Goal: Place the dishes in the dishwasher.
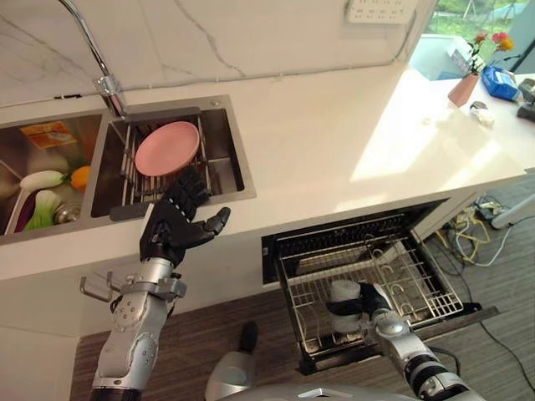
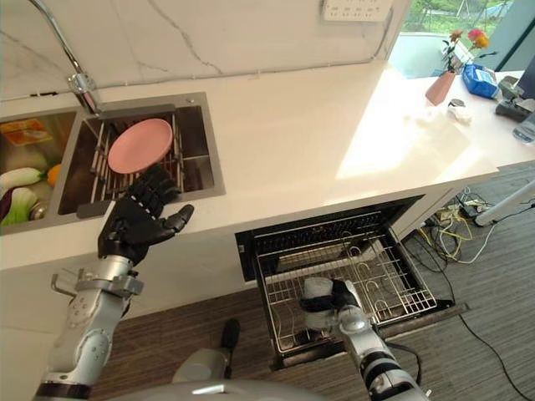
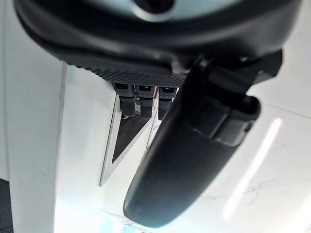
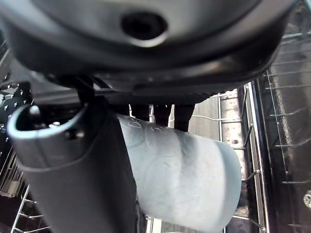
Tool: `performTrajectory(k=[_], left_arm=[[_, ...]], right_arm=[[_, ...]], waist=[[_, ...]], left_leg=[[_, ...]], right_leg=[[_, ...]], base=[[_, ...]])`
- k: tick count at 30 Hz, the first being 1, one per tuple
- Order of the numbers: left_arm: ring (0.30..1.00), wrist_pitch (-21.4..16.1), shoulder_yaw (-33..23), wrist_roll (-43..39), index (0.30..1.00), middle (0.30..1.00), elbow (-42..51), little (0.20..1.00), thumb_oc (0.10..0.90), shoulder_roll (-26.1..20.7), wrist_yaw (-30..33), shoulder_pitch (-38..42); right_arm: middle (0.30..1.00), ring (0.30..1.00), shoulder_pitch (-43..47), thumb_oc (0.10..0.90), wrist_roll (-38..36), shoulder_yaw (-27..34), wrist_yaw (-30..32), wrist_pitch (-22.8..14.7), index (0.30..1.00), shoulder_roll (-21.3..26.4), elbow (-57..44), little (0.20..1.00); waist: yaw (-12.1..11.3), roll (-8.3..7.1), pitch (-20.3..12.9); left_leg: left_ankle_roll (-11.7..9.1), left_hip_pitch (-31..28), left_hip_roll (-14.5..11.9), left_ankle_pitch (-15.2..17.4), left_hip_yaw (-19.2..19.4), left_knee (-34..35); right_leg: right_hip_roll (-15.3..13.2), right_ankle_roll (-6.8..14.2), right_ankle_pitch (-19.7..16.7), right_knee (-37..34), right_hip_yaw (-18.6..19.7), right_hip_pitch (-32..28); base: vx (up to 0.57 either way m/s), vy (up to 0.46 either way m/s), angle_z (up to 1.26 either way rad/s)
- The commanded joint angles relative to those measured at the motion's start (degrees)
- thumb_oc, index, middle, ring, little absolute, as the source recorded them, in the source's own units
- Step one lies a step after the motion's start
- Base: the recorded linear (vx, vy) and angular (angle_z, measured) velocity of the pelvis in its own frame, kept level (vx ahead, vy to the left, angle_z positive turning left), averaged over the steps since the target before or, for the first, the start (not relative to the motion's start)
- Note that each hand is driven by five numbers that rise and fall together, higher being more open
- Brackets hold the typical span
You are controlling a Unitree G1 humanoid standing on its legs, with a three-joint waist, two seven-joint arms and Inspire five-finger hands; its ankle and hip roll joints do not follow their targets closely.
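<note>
A pink plate [image 1: 167,148] leans on a wire rack in the right basin of the sink [image 1: 231,159]. My left hand [image 1: 177,221] is raised in front of the sink's near edge, fingers spread and straight, holding nothing. My right hand [image 1: 368,299] is low over the pulled-out dishwasher rack [image 1: 418,280], its fingers and thumb wrapped round a pale grey cup [image 1: 343,302] lying on its side. In the right wrist view the cup [image 4: 189,174] sits in the grasp above the rack wires.
The left basin holds vegetables, one of them white. A tap [image 1: 94,50] rises behind the sink. At the far right of the white counter [image 1: 351,134] stands a vase of flowers [image 1: 466,82]. Cables [image 1: 476,225] lie on the floor beside the dishwasher.
</note>
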State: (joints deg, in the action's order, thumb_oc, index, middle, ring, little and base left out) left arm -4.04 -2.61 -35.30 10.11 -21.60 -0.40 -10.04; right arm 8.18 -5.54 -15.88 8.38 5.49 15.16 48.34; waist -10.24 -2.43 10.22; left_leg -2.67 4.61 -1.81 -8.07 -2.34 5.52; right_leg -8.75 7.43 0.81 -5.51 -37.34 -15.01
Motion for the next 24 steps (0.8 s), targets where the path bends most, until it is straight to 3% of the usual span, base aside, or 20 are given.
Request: performTrajectory(k=[1, 9, 14, 20, 21, 24], left_arm=[[0.9, -5.9, -0.6, 1.6, 0.9, 0.9, 6.6, 0.9, 0.8, -0.9, -0.2, 2.1], [0.9, -6.1, 0.5, 2.0, 0.9, 0.9, 5.9, 0.9, 0.8, -0.9, -0.9, 1.7], [0.9, -5.9, 2.3, 2.1, 0.9, 0.9, 5.5, 0.9, 0.8, -1.4, -1.1, 2.8], [0.9, -5.5, 4.0, 2.4, 0.9, 0.9, 4.8, 0.9, 0.8, -1.5, -1.4, 4.4], [0.9, -5.1, 5.1, 2.2, 0.9, 0.9, 4.4, 0.9, 0.8, -1.6, -1.8, 5.3], [0.9, -5.0, 5.8, 2.4, 0.9, 0.9, 4.4, 0.9, 0.8, -2.2, -2.2, 6.0]], right_arm=[[0.9, 0.9, 5.7, 0.8, 4.4, -1.4, 0.4, -3.9, 0.9, 3.1, -3.6, 0.9], [0.9, 0.9, 4.0, 0.8, 8.0, 1.1, 2.5, -6.4, 0.9, 6.4, -14.5, 0.9], [0.9, 0.9, 1.5, 0.8, 8.7, 4.4, 3.0, -7.8, 0.9, 7.9, -23.2, 0.9], [0.9, 0.9, -1.1, 0.8, 6.9, 7.0, 2.0, -8.0, 0.9, 7.1, -28.2, 0.9], [0.9, 0.9, -2.2, 0.8, 5.7, 8.6, 2.2, -8.7, 0.9, 6.4, -30.3, 0.9], [0.9, 0.9, -2.7, 0.8, 4.8, 9.9, 2.4, -9.3, 0.9, 5.4, -32.6, 0.9]], waist=[[-1.5, 2.11, -2.8], [-0.6, 1.95, -2.3], [1.7, 1.41, -2.4], [4.2, 0.73, -2.4], [5.4, 0.44, -1.9], [5.8, -0.06, -0.9]], left_leg=[[-7.5, -6.3, -7.2, 5.5, -0.4, -0.8], [-6.6, -6.9, -6.9, 6.4, 0.9, -0.7], [-4.6, -8.5, -5.8, 8.0, 3.0, -0.7], [-2.4, -9.7, -3.8, 9.2, 4.9, -0.5], [-2.0, -9.7, -3.2, 9.5, 5.6, -0.5], [-1.2, -9.6, -2.3, 9.8, 7.4, -0.5]], right_leg=[[-4.2, 2.3, -1.2, 1.5, 1.3, 3.5], [-5.0, 2.7, -1.4, 2.2, 3.0, 4.6], [-6.9, 3.4, -1.7, 4.9, 6.0, 6.7], [-9.6, 4.5, -2.4, 9.3, 9.6, 10.7], [-10.2, 5.0, -3.1, 9.6, 10.6, 11.6], [-11.1, 6.2, -5.7, 9.8, 12.9, 14.3]], base=[[0.0, 0.0, 0.0], [0.01, 0.034, -0.02], [0.01, 0.108, -0.21], [-0.01, 0.14, -0.23], [-0.05, 0.185, -0.1], [-0.1, 0.129, -0.27]])
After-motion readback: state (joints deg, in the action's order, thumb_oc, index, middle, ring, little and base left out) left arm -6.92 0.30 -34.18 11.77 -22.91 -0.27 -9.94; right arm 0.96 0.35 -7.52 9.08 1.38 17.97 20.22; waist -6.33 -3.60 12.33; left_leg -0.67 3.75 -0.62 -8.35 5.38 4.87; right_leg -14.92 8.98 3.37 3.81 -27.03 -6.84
